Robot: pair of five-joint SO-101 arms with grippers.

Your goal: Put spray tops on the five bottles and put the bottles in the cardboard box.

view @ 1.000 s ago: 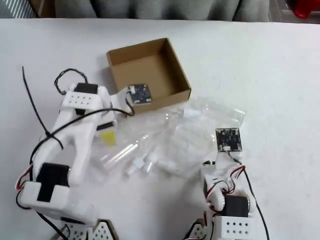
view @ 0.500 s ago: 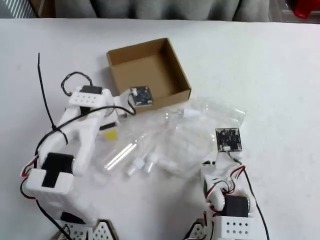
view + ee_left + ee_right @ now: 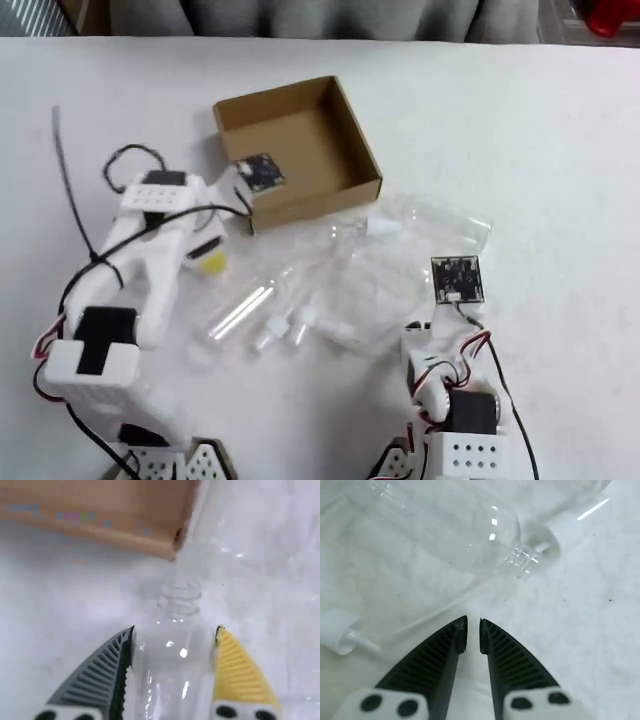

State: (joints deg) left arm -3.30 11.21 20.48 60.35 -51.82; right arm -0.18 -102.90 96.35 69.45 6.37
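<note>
The open cardboard box point(image 3: 352, 140) stands at the table's middle back. Several clear bottles point(image 3: 375, 270) lie in a heap in front of it, with white spray tops point(image 3: 290, 328) beside them. My left gripper point(image 3: 174, 630) is by the box's front left corner point(image 3: 175, 542), its grey and yellow fingers point(image 3: 235, 670) shut on a clear capless bottle point(image 3: 172, 670) whose threaded neck points toward the box. My right gripper point(image 3: 472, 635) hovers shut over the table, holding nothing. Just beyond it lie a clear bottle point(image 3: 455, 530) and a white spray top point(image 3: 340, 635).
The left arm point(image 3: 150, 260) stretches along the table's left side with a loose black cable point(image 3: 75, 200). The right arm's base point(image 3: 450, 410) sits at the front right. Bare white table lies to the right and behind the box.
The left arm has swung its wrist left and toward the box's front left corner. The right arm has kept still.
</note>
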